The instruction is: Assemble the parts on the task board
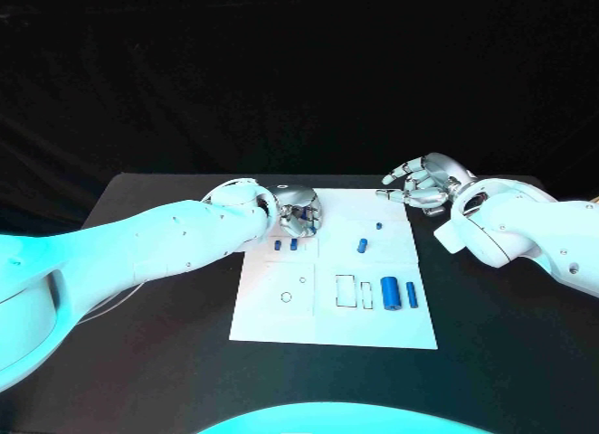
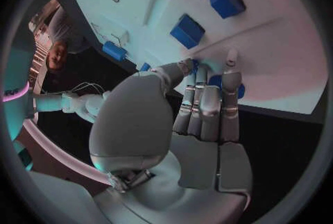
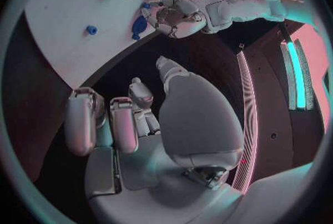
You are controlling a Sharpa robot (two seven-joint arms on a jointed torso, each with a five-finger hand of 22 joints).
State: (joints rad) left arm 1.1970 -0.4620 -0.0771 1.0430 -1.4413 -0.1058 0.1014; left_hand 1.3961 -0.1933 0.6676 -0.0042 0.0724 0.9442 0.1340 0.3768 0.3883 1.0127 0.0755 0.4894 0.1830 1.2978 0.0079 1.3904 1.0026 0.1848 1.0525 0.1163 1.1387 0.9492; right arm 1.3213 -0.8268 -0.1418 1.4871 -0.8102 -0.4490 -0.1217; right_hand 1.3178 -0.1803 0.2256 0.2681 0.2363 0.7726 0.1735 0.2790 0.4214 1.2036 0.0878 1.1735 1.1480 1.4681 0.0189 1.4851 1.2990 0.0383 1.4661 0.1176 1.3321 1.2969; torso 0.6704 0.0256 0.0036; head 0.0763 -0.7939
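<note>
The white task board (image 1: 337, 321) lies mid-table. My left hand (image 1: 296, 212) reaches down onto its far left corner; there its thumb and fingertips (image 2: 208, 76) close round a blue part (image 2: 237, 89), mostly hidden by them. Two small blue blocks (image 1: 284, 244) sit just in front of that hand, also seen as blue blocks (image 2: 187, 29). A short blue cylinder (image 1: 362, 244) lies mid-board, and two longer blue cylinders (image 1: 400, 293) lie at the right. My right hand (image 1: 423, 183) hovers off the board's far right corner, fingers apart and holding nothing.
Black rectangular outlines (image 1: 353, 292) and small round holes (image 1: 287, 297) mark the board's near half. A tiny blue piece (image 1: 378, 225) lies near the far edge. Black table (image 1: 143, 307) surrounds the board, and its far edge runs just behind both hands.
</note>
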